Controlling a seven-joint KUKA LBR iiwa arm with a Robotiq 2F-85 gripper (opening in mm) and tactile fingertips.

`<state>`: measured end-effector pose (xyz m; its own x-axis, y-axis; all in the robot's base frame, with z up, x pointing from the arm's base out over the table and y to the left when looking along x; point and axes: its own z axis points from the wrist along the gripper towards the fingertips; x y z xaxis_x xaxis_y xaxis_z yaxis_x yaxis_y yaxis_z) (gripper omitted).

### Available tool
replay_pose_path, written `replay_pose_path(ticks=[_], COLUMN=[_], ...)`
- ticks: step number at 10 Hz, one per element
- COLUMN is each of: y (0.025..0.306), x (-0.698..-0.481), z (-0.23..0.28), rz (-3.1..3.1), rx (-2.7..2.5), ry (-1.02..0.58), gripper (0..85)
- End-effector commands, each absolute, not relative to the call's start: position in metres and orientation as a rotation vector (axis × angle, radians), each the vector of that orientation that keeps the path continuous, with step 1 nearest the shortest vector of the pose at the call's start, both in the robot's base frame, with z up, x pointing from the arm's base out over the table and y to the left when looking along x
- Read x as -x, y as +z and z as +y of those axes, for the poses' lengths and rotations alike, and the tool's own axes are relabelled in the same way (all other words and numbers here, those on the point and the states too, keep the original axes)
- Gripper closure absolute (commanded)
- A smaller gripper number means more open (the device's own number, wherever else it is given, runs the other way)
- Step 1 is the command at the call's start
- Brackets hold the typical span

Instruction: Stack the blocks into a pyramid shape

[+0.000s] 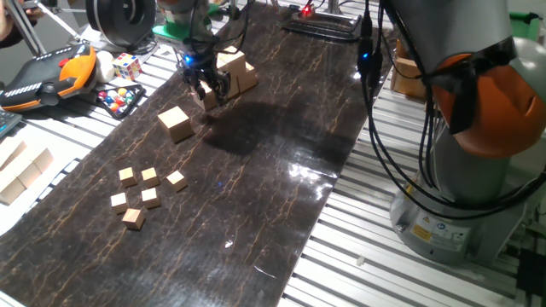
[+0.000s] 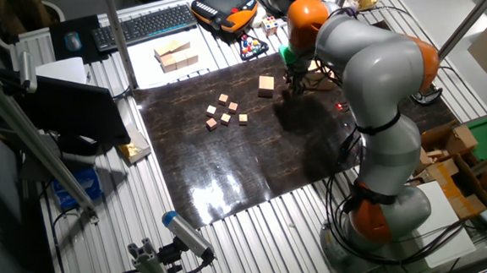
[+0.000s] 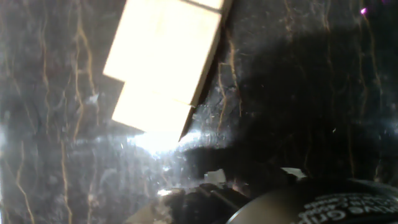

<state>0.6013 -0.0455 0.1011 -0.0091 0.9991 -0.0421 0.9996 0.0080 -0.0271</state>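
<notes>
So far the pyramid is only begun, judging from how the pieces lie. A cluster of plain light-tan wooden blocks (image 1: 235,70) sits on the dark marbled surface (image 1: 256,196) just behind and beside the claw (image 1: 210,92); in the one fixed view at least one block seems to rest on top of others, though the arm hides enough that I cannot count them or tell how complete the base row is. From the hand view two pale block faces (image 3: 163,59) lie side by side ahead of the fingers, touching each other.

The claw hangs low at the near edge of that cluster with nothing between its open fingers.

One more light-tan wooden cube (image 1: 176,123) stands alone, near the claw on its camera-side, apart from the cluster and not yet stacked. Further out lie six small wooden cubes (image 1: 142,194), which look like no part of the job.

What is left, in my judgement: fetching the lone cube and finishing the upper tiers
</notes>
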Motion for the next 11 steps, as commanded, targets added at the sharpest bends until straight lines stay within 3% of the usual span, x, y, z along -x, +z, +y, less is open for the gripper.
replay_pose_path(ticks=[1,5,11], y=[0.1012,0.1012,0.1032], x=[-0.6012,-0.6012,-0.6050], z=[-0.0455,-0.0455,-0.0383], rz=[2.699,2.797,3.051], rx=[-1.556,-1.306,-0.692], ry=[-0.082,-0.125,-0.032], gripper=[84.0,84.3,84.3])
